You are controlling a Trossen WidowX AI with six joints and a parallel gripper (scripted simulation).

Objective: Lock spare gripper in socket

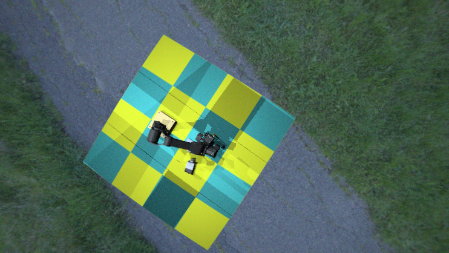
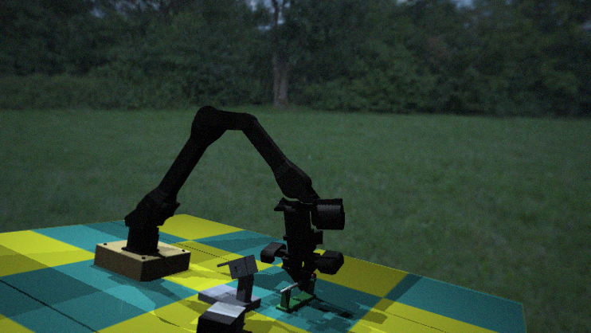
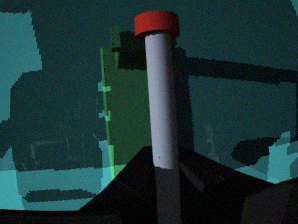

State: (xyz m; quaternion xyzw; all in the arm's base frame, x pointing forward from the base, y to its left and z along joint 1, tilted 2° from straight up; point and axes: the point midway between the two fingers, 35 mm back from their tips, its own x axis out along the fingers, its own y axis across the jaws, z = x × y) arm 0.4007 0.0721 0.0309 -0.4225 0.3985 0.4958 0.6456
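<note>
A red-headed white pin [image 2: 289,287] [image 3: 161,100], gripped by the fingers [image 2: 303,280], extends over the green cradle [image 2: 285,299] [image 3: 127,110] near the grey mount [image 2: 244,287].
</note>
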